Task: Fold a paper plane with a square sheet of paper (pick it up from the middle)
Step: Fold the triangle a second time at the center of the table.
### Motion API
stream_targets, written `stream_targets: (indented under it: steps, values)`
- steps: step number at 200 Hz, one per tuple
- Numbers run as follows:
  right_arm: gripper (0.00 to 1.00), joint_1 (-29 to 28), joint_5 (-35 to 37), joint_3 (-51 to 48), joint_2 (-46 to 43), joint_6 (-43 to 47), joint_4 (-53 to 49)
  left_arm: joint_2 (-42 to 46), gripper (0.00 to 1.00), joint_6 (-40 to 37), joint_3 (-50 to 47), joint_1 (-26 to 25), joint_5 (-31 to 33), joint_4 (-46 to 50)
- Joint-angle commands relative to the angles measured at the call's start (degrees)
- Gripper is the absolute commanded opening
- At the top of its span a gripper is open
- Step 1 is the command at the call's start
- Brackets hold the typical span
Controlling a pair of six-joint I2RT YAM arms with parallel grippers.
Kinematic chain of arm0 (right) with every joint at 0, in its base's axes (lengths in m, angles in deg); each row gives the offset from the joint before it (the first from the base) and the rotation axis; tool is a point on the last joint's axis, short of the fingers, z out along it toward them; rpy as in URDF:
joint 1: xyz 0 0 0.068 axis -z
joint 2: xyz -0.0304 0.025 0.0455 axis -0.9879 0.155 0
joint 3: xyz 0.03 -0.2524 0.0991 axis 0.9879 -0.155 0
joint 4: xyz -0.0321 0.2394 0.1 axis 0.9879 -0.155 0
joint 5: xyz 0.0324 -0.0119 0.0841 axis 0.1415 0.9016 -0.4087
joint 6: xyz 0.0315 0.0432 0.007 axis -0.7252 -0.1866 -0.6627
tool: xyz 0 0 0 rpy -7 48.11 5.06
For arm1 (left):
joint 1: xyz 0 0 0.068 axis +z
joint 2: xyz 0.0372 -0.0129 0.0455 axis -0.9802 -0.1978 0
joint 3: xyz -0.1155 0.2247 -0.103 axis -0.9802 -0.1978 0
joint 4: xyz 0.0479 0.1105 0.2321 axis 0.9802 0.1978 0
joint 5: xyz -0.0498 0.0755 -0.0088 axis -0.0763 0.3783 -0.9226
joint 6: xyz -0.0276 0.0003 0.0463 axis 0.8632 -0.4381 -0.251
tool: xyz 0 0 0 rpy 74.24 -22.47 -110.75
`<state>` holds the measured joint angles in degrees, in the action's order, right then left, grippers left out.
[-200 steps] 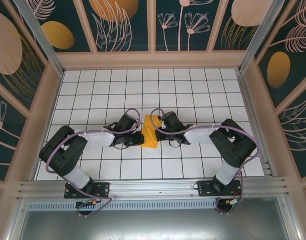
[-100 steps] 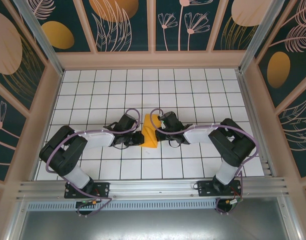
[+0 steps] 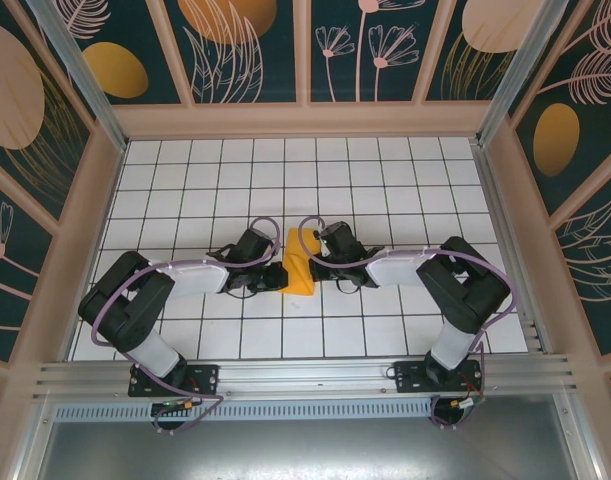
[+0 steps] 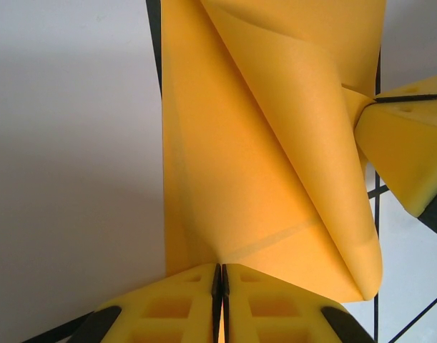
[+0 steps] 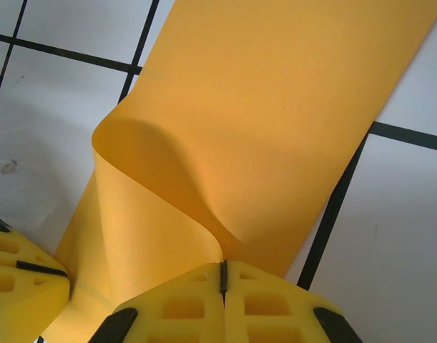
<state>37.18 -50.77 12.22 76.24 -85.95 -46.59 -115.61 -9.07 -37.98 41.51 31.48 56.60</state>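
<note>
The square sheet of paper [image 3: 298, 264] is orange-yellow, partly folded, and sits bunched between both grippers at the middle of the tiled floor. My left gripper [image 3: 282, 264] is slightly open at its left edge. In the left wrist view the yellow jaws [image 4: 220, 270] are slightly open at the paper [image 4: 261, 164], which shows a diagonal flap and a faint crease. My right gripper [image 3: 312, 258] is shut on the opposite edge. In the right wrist view its jaws [image 5: 223, 266] clamp a curled-up fold of the paper [image 5: 275, 121]. A finished paper plane is out of view.
White tiles with black grid lines [image 3: 385, 190] surround the paper. Patterned walls [image 3: 305, 60] enclose the floor, and a metal rail [image 3: 305, 375] runs along the near edge. Each wrist view catches the other gripper's yellow fingers [image 4: 408, 146] [image 5: 21, 286] close by.
Almost nothing has changed. The right gripper has not moved, and its grip holds.
</note>
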Motion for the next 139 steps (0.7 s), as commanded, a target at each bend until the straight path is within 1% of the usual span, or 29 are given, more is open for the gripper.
stream_targets:
  steps: [1,41,93,139]
  values:
    - [0.00,0.4,0.6,1.6,-0.4,0.9,-0.9,-1.5,0.15,-1.0,0.3,0.1,1.0,2.0]
    - [0.00,0.4,0.0,1.6,-0.6,0.7,-0.8,-1.6,0.14,-1.1,0.4,0.1,1.0,2.1]
    - [0.00,0.4,-1.9,0.1,-5.5,0.6,0.7,-1.6,0.14,-1.1,0.3,0.1,1.0,2.1]
    - [0.00,0.5,-1.7,1.6,-1.9,0.7,-0.9,-1.5,0.15,-1.1,0.3,0.1,1.0,2.1]
